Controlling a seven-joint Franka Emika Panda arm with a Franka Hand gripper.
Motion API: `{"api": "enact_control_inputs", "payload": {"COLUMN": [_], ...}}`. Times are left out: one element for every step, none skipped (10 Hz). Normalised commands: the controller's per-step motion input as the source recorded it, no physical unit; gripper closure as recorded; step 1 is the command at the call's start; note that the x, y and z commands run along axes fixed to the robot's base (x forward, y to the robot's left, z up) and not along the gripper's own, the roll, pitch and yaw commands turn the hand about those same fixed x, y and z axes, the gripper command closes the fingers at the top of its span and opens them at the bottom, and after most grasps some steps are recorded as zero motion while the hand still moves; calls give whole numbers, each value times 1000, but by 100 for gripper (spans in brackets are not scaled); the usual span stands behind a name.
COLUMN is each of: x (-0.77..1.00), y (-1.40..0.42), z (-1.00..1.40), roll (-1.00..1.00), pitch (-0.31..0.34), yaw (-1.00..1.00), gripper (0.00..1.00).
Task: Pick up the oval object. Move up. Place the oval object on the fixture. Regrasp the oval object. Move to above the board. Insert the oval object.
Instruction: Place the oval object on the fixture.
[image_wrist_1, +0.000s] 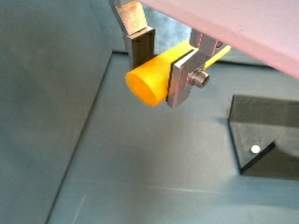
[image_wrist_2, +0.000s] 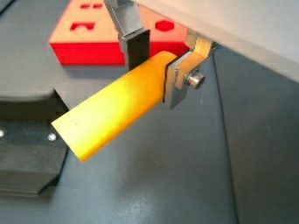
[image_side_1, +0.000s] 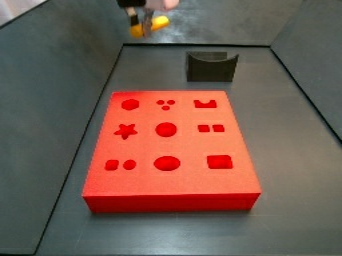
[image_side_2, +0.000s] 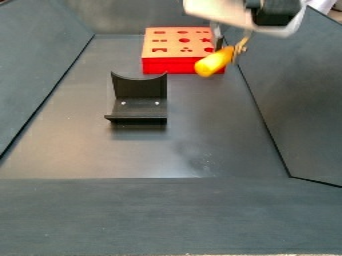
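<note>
The oval object (image_wrist_2: 111, 112), a smooth yellow-orange peg, is clamped between the silver fingers (image_wrist_2: 177, 77) of my gripper (image_wrist_2: 155, 66), which is shut on it. It also shows end-on in a wrist view, oval object (image_wrist_1: 149, 77) in the gripper (image_wrist_1: 163, 66). In a side view the oval object (image_side_2: 213, 63) hangs in the air, off the floor, beside the fixture (image_side_2: 136, 97), a dark block with a notched top. The red board (image_side_1: 168, 150) lies flat with its shaped holes; the gripper (image_side_1: 142, 22) holds the peg beyond the board's far end, near the fixture (image_side_1: 210, 66).
Grey walls enclose the dark floor (image_side_2: 174, 145) on all sides. The fixture's base plate (image_wrist_1: 271, 144) lies off to one side of the gripper in a wrist view.
</note>
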Motion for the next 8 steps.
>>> {"api": "enact_control_inputs", "payload": {"x": [-19,-13,-5,2,8,1000,1000,1000], "y": [-7,-6,-6,-3,-1,81,81,72], "z": [937,719,555,391,227,10,-6,-8], "roll": [-45,-53,-60,-66,-72,-23,-20,-23], "pitch": [37,46,54,66,73,57,61,73], "yaw": [-10,-13,-15,-16,-18,1000,1000,1000], "gripper": [100,100,100,100,100,100,100,100]}}
